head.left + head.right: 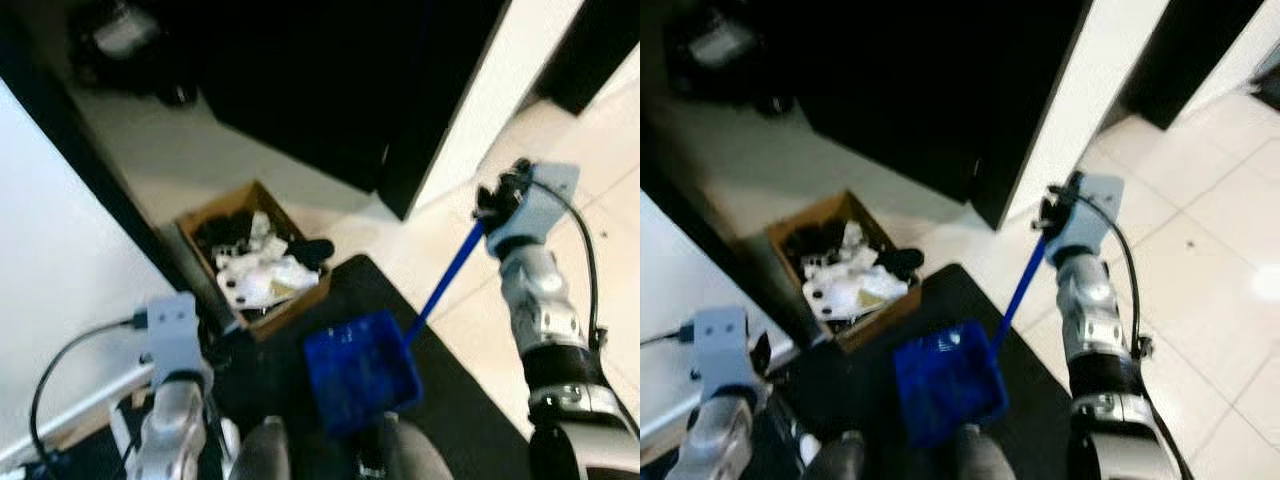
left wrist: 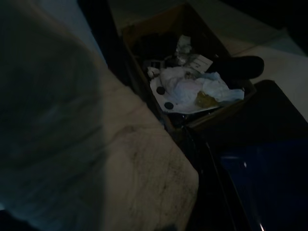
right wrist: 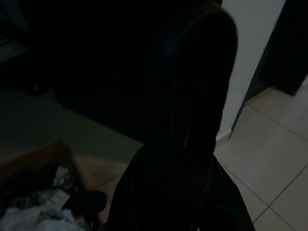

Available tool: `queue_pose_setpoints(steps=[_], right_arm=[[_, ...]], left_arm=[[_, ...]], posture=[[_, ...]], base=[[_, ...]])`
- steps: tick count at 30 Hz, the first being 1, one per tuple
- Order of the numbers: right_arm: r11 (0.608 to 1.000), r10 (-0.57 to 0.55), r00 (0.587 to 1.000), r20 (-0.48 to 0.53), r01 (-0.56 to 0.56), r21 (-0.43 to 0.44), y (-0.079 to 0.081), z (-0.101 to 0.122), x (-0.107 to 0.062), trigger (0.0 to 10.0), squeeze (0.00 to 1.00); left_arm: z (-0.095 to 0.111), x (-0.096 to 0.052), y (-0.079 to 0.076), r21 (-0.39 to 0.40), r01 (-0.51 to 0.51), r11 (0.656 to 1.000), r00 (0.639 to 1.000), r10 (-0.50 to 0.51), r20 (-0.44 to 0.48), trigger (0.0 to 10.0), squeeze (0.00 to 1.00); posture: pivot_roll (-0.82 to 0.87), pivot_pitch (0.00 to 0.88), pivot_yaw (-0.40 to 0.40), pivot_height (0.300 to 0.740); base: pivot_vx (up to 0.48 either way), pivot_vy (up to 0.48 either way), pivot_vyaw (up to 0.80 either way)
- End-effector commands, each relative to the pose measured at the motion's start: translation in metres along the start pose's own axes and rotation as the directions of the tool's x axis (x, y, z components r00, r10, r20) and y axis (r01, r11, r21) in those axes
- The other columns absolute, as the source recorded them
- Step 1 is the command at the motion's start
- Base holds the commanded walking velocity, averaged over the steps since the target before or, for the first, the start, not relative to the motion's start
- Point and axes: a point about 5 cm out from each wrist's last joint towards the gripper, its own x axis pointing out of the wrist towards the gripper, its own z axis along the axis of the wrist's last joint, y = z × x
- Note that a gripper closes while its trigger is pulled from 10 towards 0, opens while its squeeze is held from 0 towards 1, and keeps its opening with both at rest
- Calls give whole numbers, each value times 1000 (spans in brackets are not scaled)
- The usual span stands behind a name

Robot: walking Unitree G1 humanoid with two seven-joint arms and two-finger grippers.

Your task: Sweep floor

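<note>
**Blue dustpan held low over the dark mat**

The blue dustpan (image 1: 360, 372) hangs over the black mat (image 1: 455, 405), just beside the cardboard box (image 1: 255, 258) of scraps. The right gripper (image 1: 497, 203) is clamped on its handle (image 1: 447, 275). Left gripper (image 1: 222, 335): finger state unclear.

The cardboard box (image 1: 255, 255) sits left of centre in the head views, on the floor (image 1: 170, 150). Crumpled paper (image 1: 262, 272) lies in it. The mat (image 1: 460, 400) lies lower right of the box, touching it. The dustpan (image 1: 362, 372) is over the mat at lower centre; its handle (image 1: 447, 272) slants to the upper right. The wall (image 1: 500, 80) stands behind.
</note>
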Motion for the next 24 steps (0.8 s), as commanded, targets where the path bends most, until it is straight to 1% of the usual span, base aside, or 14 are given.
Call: queue_pose_setpoints(steps=[1,24], right_arm=[[1000,-6,1000,-4,6,15,-2,-1,0,10000,0],[1000,-3,1000,-3,3,17,-1,-1,0,10000,0]], left_arm=[[-8,-3,1,5,-5,1000,999,5,-35,10000,0],[-8,-3,1,8,-2,1000,999,3,-32,10000,0]], posture=[[113,123,-60,740],[114,116,-59,740]], base=[[-251,0,0],[-247,0,0]])
